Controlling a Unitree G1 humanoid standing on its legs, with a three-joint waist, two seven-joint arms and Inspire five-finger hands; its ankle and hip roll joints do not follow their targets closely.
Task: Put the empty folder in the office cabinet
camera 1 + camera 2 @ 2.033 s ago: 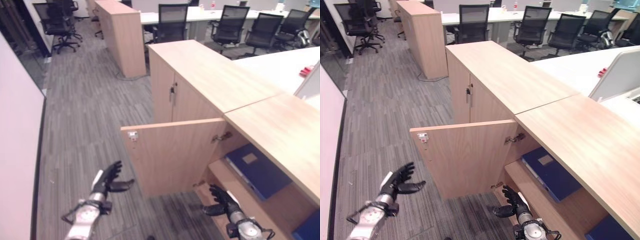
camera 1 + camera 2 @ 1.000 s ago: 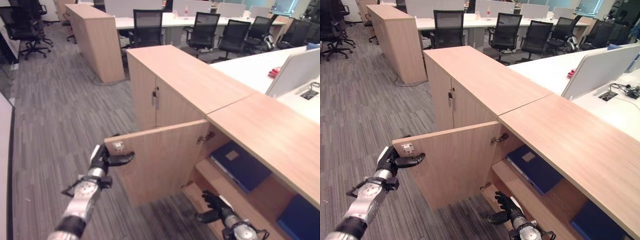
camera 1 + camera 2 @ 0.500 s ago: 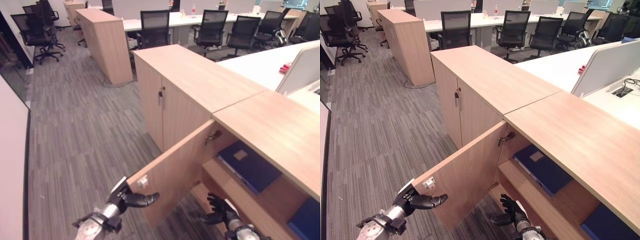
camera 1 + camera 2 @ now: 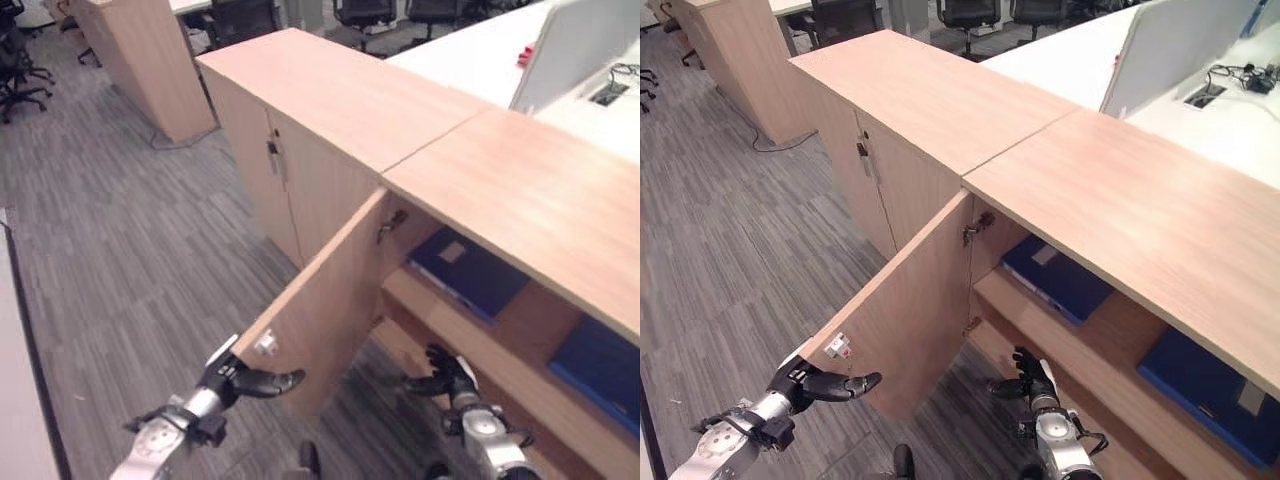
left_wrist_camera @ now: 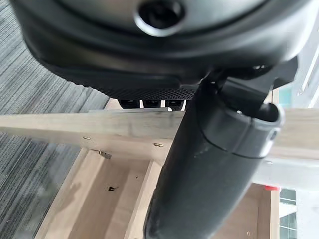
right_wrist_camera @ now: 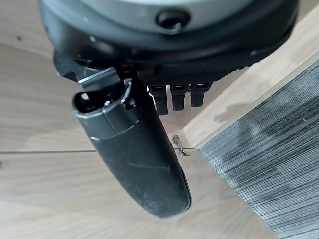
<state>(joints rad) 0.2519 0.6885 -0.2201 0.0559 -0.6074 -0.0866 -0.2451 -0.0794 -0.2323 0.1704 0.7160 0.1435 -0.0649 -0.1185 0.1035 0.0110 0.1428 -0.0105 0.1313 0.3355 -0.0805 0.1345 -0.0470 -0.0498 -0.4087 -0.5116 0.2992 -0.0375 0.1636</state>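
Note:
A blue folder (image 4: pixel 468 272) lies flat on the upper shelf of the open office cabinet (image 4: pixel 1120 200). A second blue folder (image 4: pixel 1210 390) lies further right on the same shelf. The cabinet door (image 4: pixel 910 310) stands swung far out. My left hand (image 4: pixel 805 385) is open around its outer corner, thumb across the inner face and fingers (image 5: pixel 149 103) behind the edge. My right hand (image 4: pixel 450 370) hangs low before the lower shelf (image 4: pixel 470 335), fingers relaxed and holding nothing.
A neighbouring cabinet (image 4: pixel 300 170) with shut doors and a key stands to the left of the open one. Another wooden cabinet (image 4: pixel 140 70) stands further back on the grey carpet (image 4: pixel 130 260). A white desk with a partition (image 4: pixel 1160 50) lies behind.
The door has swung partway towards closed with my left hand on its corner. The whole picture has shifted, so the camera moved. My right hand stays low by the lower shelf.

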